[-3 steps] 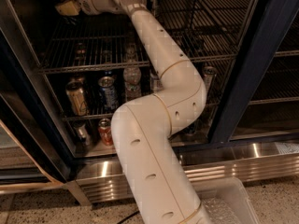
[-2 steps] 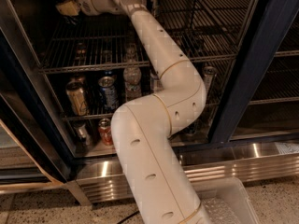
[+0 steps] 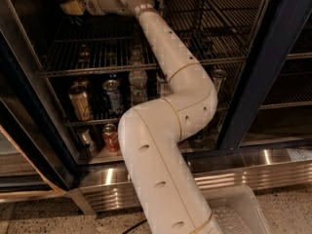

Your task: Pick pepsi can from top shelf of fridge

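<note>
hand (image 3: 72,5) high at far left inside the fridge (image 3: 253,82) — grip state impossible to tell

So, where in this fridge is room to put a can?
The top shelf looks bare between arm and door frame. The gripper is at its far left. Cans and a water bottle crowd the shelf below.

Shop-like spot: commercial drinks fridge (image 3: 263,67) (tool (image 3: 70,5) inside, top left)

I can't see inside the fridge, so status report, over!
Tool upper left in fridge, above top shelf. Pepsi can not visible on that shelf. No blocker seen.
</note>
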Robot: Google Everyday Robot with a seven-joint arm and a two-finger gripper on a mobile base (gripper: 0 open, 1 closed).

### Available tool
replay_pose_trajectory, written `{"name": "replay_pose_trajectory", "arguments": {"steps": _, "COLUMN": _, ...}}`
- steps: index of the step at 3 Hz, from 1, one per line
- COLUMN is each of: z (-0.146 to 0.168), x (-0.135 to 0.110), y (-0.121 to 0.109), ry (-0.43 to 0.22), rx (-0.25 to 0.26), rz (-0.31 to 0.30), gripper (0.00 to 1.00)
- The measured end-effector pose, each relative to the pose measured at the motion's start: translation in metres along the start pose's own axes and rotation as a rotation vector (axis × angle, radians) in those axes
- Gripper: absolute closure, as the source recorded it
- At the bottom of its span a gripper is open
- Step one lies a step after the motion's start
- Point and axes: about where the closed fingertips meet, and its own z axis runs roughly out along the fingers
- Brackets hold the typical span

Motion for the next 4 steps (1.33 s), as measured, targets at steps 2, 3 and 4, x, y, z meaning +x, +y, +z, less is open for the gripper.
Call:
{"name": "replay_pose_trajectory", "arguments": {"steps": 2, "z": -0.022, "x": -0.021, "y": -0.006, "ry": -0.076, "rx": 0.01, "rz": 0.015, "gripper": 1.0}}
{"name": "replay_pose_trajectory", "arguments": {"steps": 3, "z": -0.034, "x": -0.025, "y": 0.004, "ry": -0.086, "rx": 0.008, "rz": 0.023, "gripper": 1.0}}
{"name": "replay_pose_trajectory", "arguments": {"steps": 4, "z": -0.072, "x": -0.052, "y": 0.013, "ry": -0.131, "rx": 0.049, "rz": 0.02, "gripper": 1.0}}
